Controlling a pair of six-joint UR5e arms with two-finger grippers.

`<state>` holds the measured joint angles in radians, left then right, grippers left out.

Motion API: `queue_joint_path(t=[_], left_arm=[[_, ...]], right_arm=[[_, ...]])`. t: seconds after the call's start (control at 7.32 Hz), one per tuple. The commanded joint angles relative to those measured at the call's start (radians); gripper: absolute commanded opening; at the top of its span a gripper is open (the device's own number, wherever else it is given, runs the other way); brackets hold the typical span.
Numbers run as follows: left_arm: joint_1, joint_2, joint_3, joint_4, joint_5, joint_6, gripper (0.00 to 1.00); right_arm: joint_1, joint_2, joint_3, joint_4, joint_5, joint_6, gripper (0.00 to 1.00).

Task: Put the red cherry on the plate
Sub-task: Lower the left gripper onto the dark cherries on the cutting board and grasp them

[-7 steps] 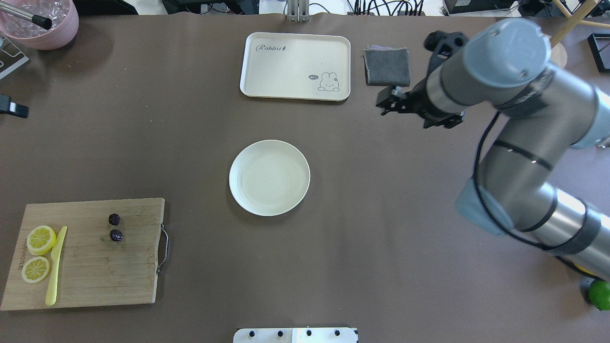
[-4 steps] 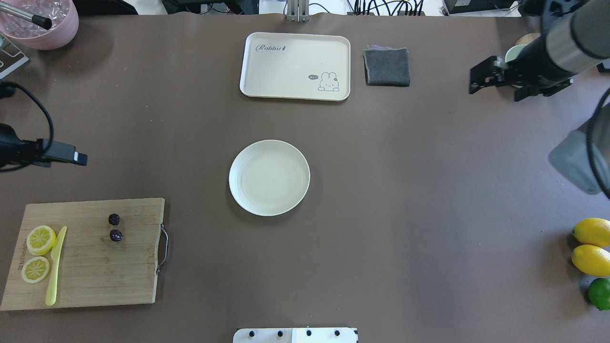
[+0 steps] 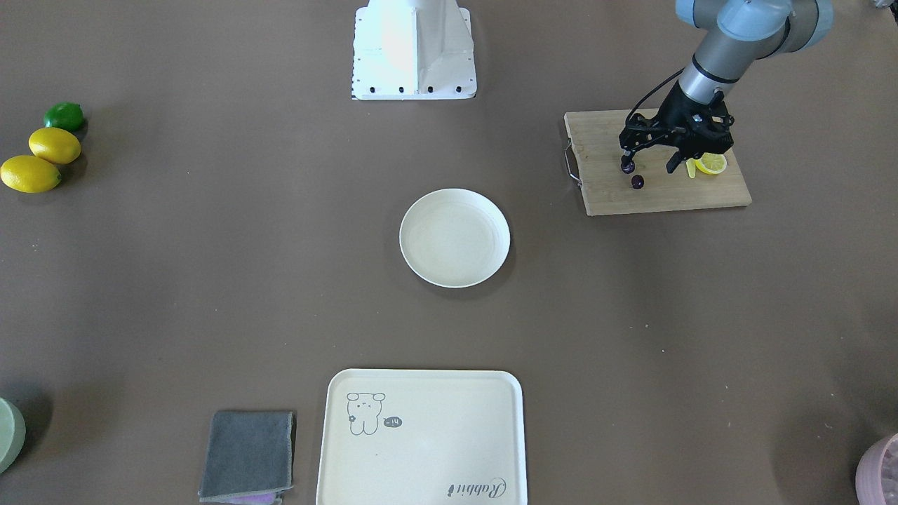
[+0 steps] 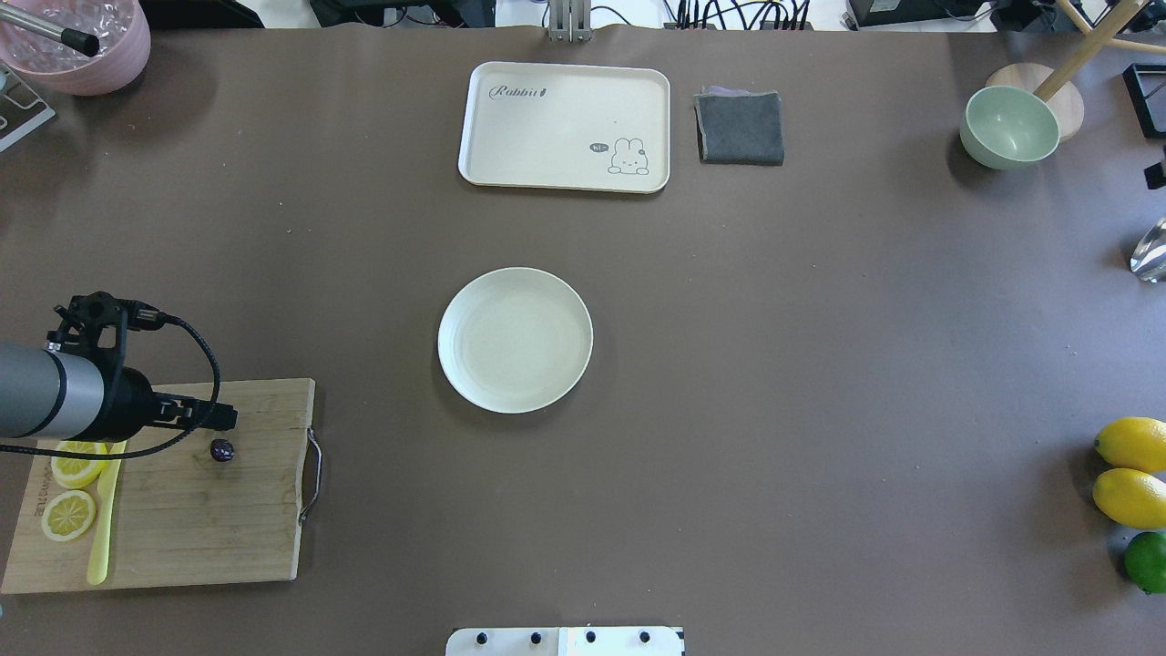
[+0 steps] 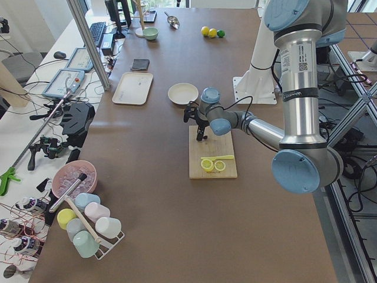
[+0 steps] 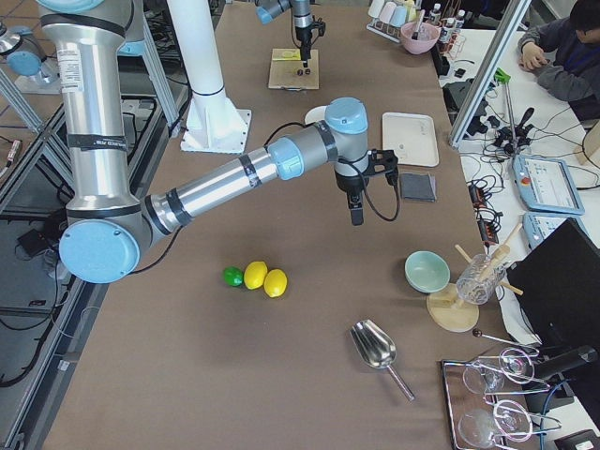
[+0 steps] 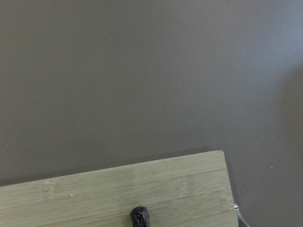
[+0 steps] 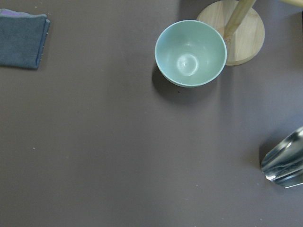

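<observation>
The red cherry shows as two tiny dark round fruits (image 3: pixel 637 182) on a bamboo cutting board (image 4: pixel 209 519) at the table's left front. My left gripper (image 3: pixel 649 167) hangs open over the board, pointing down. One fingertip (image 3: pixel 626 163) stands right at the farther fruit and hides it in the overhead view, where only the nearer fruit (image 4: pixel 222 450) shows. In the left wrist view one fruit (image 7: pixel 140 217) sits at the bottom edge. The plate (image 4: pixel 515 340), round and cream-white, lies bare at mid-table. My right gripper (image 6: pixel 356 214) hangs over the far right of the table; I cannot tell whether it is open or shut.
Two lemon slices (image 4: pixel 68 515) and a yellow knife (image 4: pixel 102 538) share the board. A cream tray (image 4: pixel 565 128), a grey cloth (image 4: pixel 740 128) and a green bowl (image 4: pixel 1009 128) stand along the back. Lemons (image 4: pixel 1130 474) and a lime (image 4: pixel 1146 562) lie at right.
My left arm came in from the left and moved down over the board, covering the farther cherry. The right arm withdrew to the right, out of the overhead view, uncovering the green bowl.
</observation>
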<state>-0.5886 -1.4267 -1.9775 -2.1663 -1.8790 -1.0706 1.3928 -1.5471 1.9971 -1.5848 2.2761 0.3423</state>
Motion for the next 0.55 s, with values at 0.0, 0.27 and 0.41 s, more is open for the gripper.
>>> queue_joint_path(t=[0.0, 0.27, 0.41], left_arm=[[0.018, -0.018, 0.049, -0.001, 0.017, 0.006, 0.66], [0.021, -0.041, 0.059, -0.003, 0.017, 0.003, 0.58], [0.035, -0.05, 0.058, -0.003, 0.017, 0.0, 0.5]], right_arm=[[0.038, -0.033, -0.006, 0.0, 0.003, -0.071, 1.0], [0.038, -0.034, -0.006, 0.0, 0.002, -0.071, 1.0], [0.038, -0.034, -0.006, 0.0, 0.002, -0.071, 1.0]])
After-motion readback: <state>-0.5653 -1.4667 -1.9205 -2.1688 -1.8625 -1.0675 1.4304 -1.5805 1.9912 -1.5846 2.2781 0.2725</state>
